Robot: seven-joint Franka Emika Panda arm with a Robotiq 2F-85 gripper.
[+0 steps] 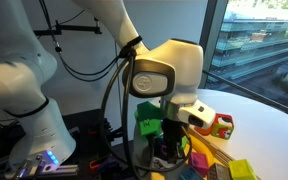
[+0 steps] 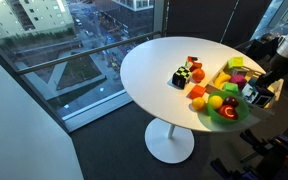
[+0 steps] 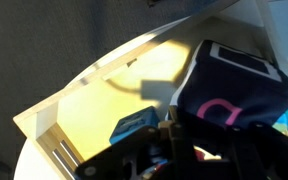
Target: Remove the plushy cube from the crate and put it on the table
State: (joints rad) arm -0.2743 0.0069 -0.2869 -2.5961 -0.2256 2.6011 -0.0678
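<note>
In the wrist view the plushy cube (image 3: 234,90), dark with a white square outline, fills the right side close to the camera, tilted above the pale-yellow floor of the crate (image 3: 84,110). My gripper (image 3: 179,140) is a dark mass at the bottom edge and looks shut on the cube's lower part. In both exterior views my gripper (image 2: 256,92) (image 1: 169,150) hangs over the crate (image 2: 220,78) at the edge of the round white table (image 2: 154,70). The cube itself shows in the second exterior view.
A small blue block (image 3: 134,128) lies in the crate beside my fingers. The crate holds several coloured blocks. A green bowl (image 2: 224,112) of fruit stands next to it. A black spotted cube (image 2: 181,77) and a red cube (image 2: 193,64) stand towards the table's middle.
</note>
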